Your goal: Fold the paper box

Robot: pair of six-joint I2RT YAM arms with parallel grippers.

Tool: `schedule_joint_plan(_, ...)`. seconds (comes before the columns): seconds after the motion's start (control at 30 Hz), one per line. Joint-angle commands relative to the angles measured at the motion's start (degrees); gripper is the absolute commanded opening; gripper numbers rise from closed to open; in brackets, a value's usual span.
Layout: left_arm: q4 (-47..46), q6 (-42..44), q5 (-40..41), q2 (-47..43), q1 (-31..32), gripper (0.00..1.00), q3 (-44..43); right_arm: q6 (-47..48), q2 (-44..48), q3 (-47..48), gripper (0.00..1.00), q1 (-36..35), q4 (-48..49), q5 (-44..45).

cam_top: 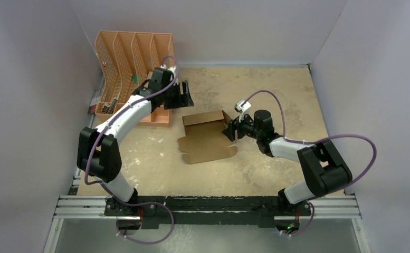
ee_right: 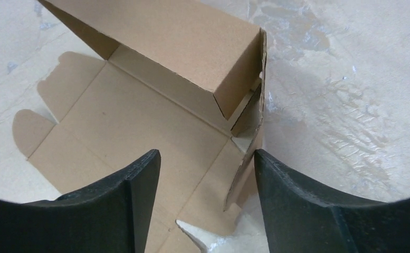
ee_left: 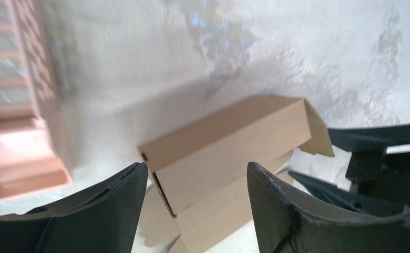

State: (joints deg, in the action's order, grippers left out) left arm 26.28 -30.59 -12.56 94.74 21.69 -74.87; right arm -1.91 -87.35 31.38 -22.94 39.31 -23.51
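The paper box (cam_top: 207, 138) lies in the middle of the table (cam_top: 276, 95), and it is only partly folded. Its far wall (ee_right: 192, 42) stands up, and the rest lies flat and open on the near side. The long side of the box runs from left to right. The right gripper (cam_top: 229, 130) is low, right at the right end of the box, and points left at it. Its two fingers are wide apart and grip nothing. The small side flap (ee_right: 243, 171) at that end stands up in the gap between them, close to one finger, but I cannot tell if it touches. The left gripper (cam_top: 184, 96) is up in the air on the far left, next to the orange organiser (cam_top: 134, 52), and the box is near and to the right of it. Its fingers are wide apart too and hold nothing. So the right arm is much nearer. I think the next move is to push that side flap in toward the left.
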Motion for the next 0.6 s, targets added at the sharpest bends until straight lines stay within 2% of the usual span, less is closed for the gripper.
schedule_joint_plan(0.0,5.4,8.9,3.6,-0.3,-1.0,0.69,-8.8,3.9,8.3,1.8,0.7,1.2,-7.2,-1.6)
schedule_joint_plan(0.13,4.9,10.5,-0.8,3.9,-1.0,0.69,-13.1,5.1,13.5,4.3,0.71,7.1,-15.3,-5.8)
schedule_joint_plan(0.27,4.7,11.0,-5.9,8.9,-1.0,0.69,-17.0,6.9,15.4,6.3,0.71,11.6,-20.4,-3.6)
schedule_joint_plan(0.43,3.2,9.9,-12.4,13.9,-0.8,0.69,-19.5,4.9,9.9,10.3,0.62,15.4,-24.2,0.9)
schedule_joint_plan(0.57,2.3,9.7,-16.5,16.4,-0.4,0.69,-19.8,8.5,4.7,12.7,0.6,15.4,-25.4,-1.3)
